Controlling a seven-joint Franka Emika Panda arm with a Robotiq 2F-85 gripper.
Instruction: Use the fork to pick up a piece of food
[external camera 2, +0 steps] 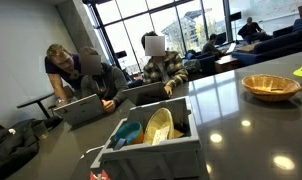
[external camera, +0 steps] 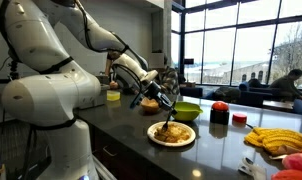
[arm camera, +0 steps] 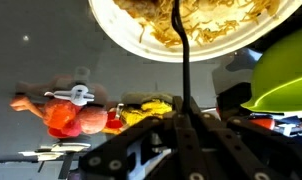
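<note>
We find ourselves in a shared lounge or café corner of an office or campus building, not a home. Tall windows (external camera: 236,40) fill the upper right of an exterior view, and the same kind of glass wall (external camera 2: 156,25) runs along the top of the frame, looking out on other buildings. At centre left, people (external camera 2: 86,70) sit bent over laptops (external camera 2: 81,108). Blue sofas (external camera 2: 279,40) stand at upper right. A long dark counter (external camera: 121,125) carries a bowl (external camera: 186,110), a yellow item (external camera: 276,140) and a plate (external camera: 150,133), like a communal kitchen bar.
</note>
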